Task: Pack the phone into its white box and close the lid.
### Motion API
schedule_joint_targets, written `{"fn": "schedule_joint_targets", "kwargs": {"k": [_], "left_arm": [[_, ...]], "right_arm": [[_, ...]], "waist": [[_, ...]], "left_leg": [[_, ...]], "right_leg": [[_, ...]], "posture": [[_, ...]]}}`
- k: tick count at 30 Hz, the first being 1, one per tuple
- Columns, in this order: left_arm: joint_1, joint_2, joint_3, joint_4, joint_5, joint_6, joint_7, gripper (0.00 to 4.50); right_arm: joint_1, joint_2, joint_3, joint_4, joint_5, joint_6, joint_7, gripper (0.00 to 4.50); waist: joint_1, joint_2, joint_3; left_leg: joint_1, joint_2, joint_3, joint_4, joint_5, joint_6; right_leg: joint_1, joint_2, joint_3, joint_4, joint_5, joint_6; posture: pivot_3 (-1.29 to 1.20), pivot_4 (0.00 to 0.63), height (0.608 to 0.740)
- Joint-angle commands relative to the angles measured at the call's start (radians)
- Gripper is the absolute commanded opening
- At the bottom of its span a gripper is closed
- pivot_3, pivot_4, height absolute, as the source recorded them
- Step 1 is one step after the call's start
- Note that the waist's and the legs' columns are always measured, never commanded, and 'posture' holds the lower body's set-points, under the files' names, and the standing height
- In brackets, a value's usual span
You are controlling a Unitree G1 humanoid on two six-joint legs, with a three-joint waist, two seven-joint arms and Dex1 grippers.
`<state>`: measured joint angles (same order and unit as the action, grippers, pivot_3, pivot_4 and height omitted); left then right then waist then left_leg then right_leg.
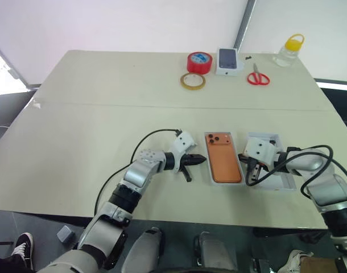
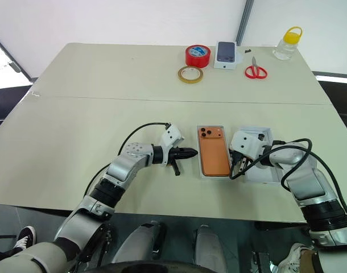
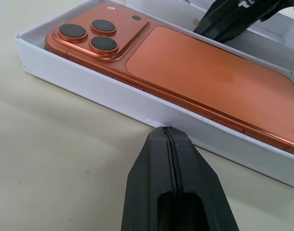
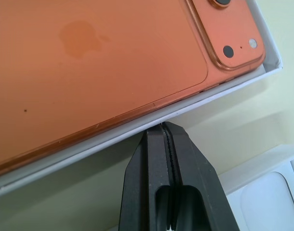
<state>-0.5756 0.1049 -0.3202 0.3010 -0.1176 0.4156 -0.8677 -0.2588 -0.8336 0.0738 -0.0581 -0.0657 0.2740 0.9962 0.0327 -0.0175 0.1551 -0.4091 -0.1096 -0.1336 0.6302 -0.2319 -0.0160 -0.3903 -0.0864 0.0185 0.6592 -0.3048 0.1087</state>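
Observation:
The orange phone (image 1: 223,158) lies camera side up inside the white box (image 3: 113,91), near the table's front edge. My left gripper (image 1: 201,160) is shut and empty, its tip just left of the box's long side wall. Just to the right of the box, my right gripper (image 4: 162,127) is shut and empty too, its tip close to the box rim (image 4: 137,130). The lid (image 2: 267,170) lies open side up to the right of the box, partly hidden under my right hand.
At the table's far edge stand a red tape roll (image 1: 199,61), a yellowish tape ring (image 1: 193,81), a small white box with a phone picture (image 1: 227,61), red scissors (image 1: 257,77) and a bottle with a yellow cap (image 1: 289,51).

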Motion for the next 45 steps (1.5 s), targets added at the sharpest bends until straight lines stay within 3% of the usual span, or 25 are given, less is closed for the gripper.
{"fn": "schedule_joint_targets", "kwargs": {"k": [1, 15, 21, 24, 30, 36, 45], "left_arm": [[0.008, 0.024, 0.017, -0.07, -0.022, 0.009, -0.013, 0.02], [0.075, 0.176, 0.145, -0.191, -0.062, -0.025, 0.026, 0.02], [0.117, 0.263, 0.211, -0.267, -0.122, -0.015, -0.014, 0.02], [0.148, 0.319, 0.237, -0.314, -0.149, -0.026, -0.046, 1.29], [0.228, 0.411, 0.309, -0.416, -0.239, 0.029, -0.091, 4.4], [0.267, 0.469, 0.327, -0.441, -0.246, -0.021, -0.114, 4.47], [0.311, 0.493, 0.342, -0.441, -0.22, -0.166, -0.119, 4.47]], "right_arm": [[-0.012, -0.024, 0.003, -0.024, 0.021, -0.02, 0.03, 0.0], [0.04, -0.11, -0.077, 0.046, 0.052, -0.066, 0.024, 0.0], [-0.025, -0.015, -0.16, -0.017, 0.225, 0.189, -0.014, 0.0], [-0.036, 0.012, -0.211, -0.028, 0.255, 0.271, -0.082, 1.31], [-0.043, 0.029, -0.26, -0.155, 0.243, 0.484, -0.258, 4.4], [0.031, 0.062, -0.309, -0.4, 0.292, 0.814, -0.38, 4.45], [0.227, 0.102, -0.345, -0.59, 0.288, 0.923, -0.48, 4.45]], "waist": [[-0.003, 0.0, 0.0], [-0.02, 0.001, 0.001], [-0.028, 0.002, 0.001], [-0.024, 0.002, 0.002], [-0.02, 0.004, 0.003], [-0.02, 0.005, 0.003], [-0.023, 0.006, 0.004]], "left_leg": [[0.0, 0.0, 0.0, 0.0, 0.0, 0.0], [0.0, 0.0, 0.0, 0.0, 0.0, 0.0], [0.0, 0.001, 0.0, 0.0, 0.0, 0.0], [0.0, 0.001, 0.0, 0.0, 0.0, 0.0], [-0.001, 0.001, 0.0, -0.001, 0.0, 0.0], [-0.001, 0.001, 0.0, -0.002, 0.0, 0.0], [-0.001, 0.001, 0.0, -0.002, 0.0, 0.001]], "right_leg": [[0.0, 0.0, 0.0, 0.0, 0.0, 0.0], [-0.001, 0.0, 0.0, 0.003, 0.0, 0.0], [-0.002, 0.001, 0.001, 0.004, 0.0, 0.0], [-0.002, 0.0, 0.001, 0.004, 0.0, -0.001], [-0.003, 0.0, 0.002, 0.004, 0.0, -0.001], [-0.004, 0.0, 0.002, 0.004, 0.0, -0.001], [-0.004, -0.001, 0.002, 0.003, 0.0, -0.001]], "posture": [[0.0, 0.15, 0.74], [0.0, 0.15, 0.74], [0.0, 0.15, 0.74], [0.0, 0.15, 0.74], [0.0, 0.15, 0.74], [0.0, 0.15, 0.74], [0.0, 0.15, 0.74]]}}
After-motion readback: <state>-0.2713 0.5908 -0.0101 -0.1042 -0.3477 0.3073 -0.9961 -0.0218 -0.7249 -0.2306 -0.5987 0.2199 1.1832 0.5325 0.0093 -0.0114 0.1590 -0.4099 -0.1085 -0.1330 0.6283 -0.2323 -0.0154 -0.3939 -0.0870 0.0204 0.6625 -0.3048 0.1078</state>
